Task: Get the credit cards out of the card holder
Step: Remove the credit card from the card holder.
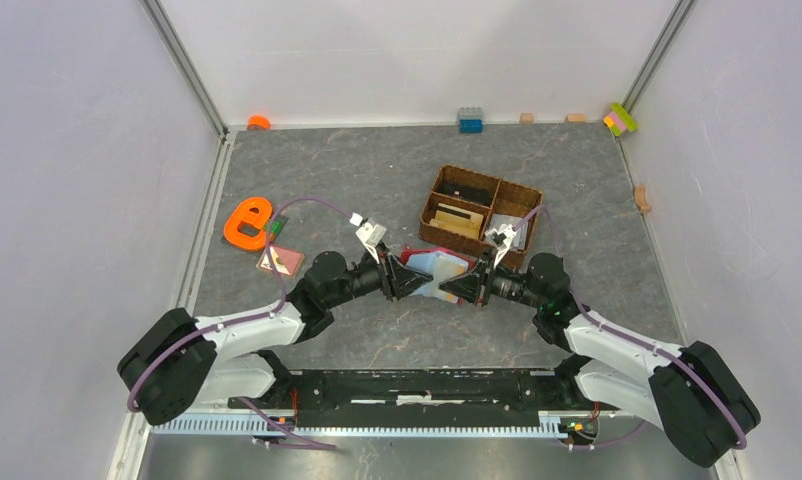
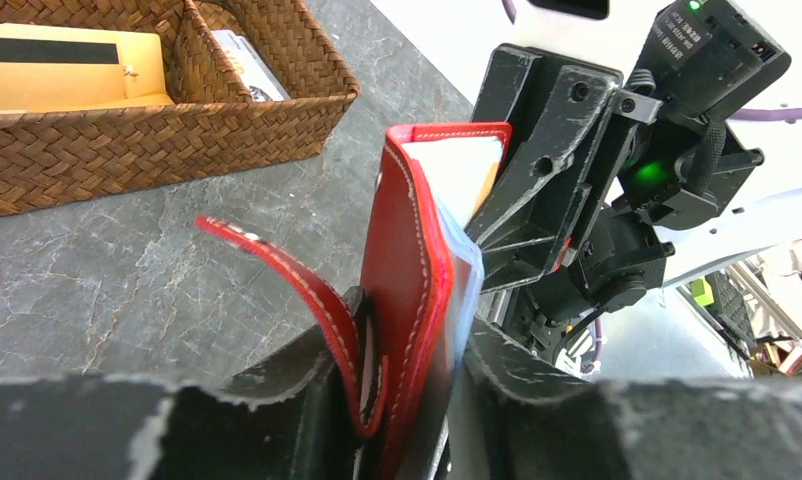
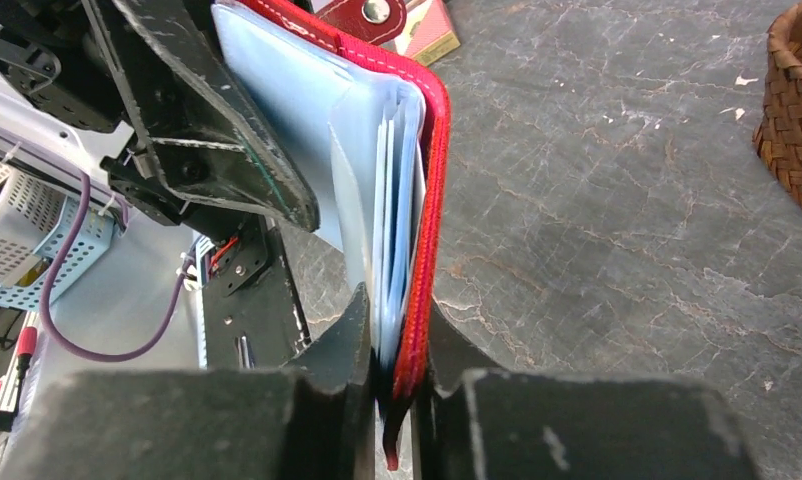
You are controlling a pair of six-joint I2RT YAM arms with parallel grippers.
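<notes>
The dark red card holder (image 1: 432, 270) is held off the table between my two grippers. My left gripper (image 1: 402, 280) is opening at one end of it (image 2: 412, 270), its jaws (image 2: 407, 340) still around the red cover and a light blue sleeve. My right gripper (image 1: 464, 285) is shut on the other end (image 3: 432, 180), pinching the cover together with light blue card sleeves (image 3: 392, 200). The snap strap (image 2: 277, 270) hangs loose. An orange-tan card (image 2: 67, 70) and a white-grey card (image 1: 512, 232) lie in the wicker basket.
The brown wicker basket (image 1: 482, 215) stands just behind the grippers, and shows in the left wrist view (image 2: 127, 140). An orange e-shaped thing (image 1: 247, 222) and a small tan-red box (image 1: 280, 260) lie at the left. Small blocks (image 1: 469, 120) line the back wall.
</notes>
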